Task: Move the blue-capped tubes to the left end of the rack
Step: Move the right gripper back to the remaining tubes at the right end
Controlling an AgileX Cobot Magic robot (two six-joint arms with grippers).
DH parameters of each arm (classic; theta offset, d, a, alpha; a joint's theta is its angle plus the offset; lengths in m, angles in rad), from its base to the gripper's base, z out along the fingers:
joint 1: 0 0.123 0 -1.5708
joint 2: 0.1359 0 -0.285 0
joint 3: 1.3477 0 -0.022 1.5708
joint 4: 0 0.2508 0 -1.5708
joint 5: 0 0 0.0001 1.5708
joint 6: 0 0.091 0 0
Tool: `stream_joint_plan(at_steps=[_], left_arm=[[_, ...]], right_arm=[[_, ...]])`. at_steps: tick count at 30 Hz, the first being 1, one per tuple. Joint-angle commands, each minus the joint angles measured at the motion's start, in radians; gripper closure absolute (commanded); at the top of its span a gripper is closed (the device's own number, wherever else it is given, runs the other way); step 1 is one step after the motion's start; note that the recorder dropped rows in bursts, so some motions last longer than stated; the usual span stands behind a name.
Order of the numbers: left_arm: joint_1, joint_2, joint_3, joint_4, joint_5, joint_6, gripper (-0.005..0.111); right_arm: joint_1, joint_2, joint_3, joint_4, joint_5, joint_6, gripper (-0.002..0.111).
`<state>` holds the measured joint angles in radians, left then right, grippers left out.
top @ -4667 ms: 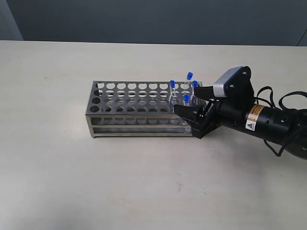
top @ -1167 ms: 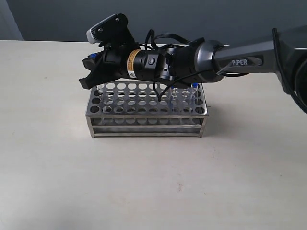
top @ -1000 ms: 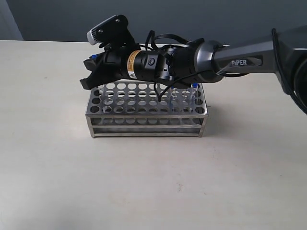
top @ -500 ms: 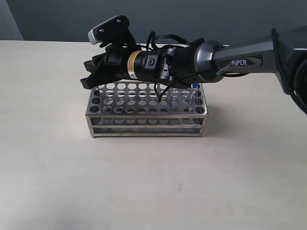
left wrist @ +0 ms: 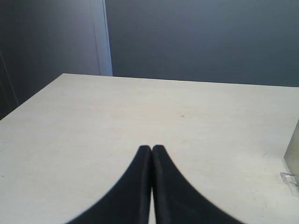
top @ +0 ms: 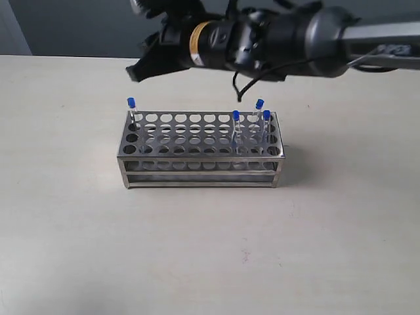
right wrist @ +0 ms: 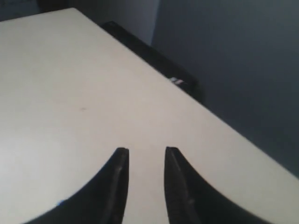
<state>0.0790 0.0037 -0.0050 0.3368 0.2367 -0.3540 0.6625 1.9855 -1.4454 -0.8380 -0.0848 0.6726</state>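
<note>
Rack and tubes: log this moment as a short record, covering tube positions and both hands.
rack: steel, standing on the table
tube at left end: one, upright in a hole of the leftmost column
tubes at right end: three, upright in holes
right hand: raised clear of the rack near its left end, jaws apart, empty
left hand: jaws together, holding nothing
task state: one of four tubes at the left end

Blue-capped tube point(top: 132, 111) leftmost, claw point(top: 136, 71) higher

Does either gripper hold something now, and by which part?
Nothing is held: the right gripper stands open and empty, the left gripper is shut on nothing.
</note>
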Motion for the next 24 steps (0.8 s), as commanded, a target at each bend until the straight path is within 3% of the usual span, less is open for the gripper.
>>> stream_joint_plan(at_steps=[1, 7, 13, 24], left_arm=[[-0.009, -0.004, 0.003, -0.004, -0.005, -0.003, 0.106], [-0.009, -0.004, 0.003, -0.004, -0.005, -0.003, 0.106], [-0.009, -0.004, 0.003, -0.004, -0.005, -0.003, 0.106], [-0.009, -0.004, 0.003, -0.004, -0.005, -0.003, 0.106]], right_arm=[[-0.024, -0.142, 0.036, -0.028, 0.254, -0.035, 0.081], [-0.103, -0.354, 0.329, -0.024, 0.054, 0.04, 0.081], [-0.198, -0.51, 0.567, 0.018, 0.011, 0.052, 0.081], [-0.309, -0.486, 0.684, 0.014, -0.055, 0.043, 0.081]])
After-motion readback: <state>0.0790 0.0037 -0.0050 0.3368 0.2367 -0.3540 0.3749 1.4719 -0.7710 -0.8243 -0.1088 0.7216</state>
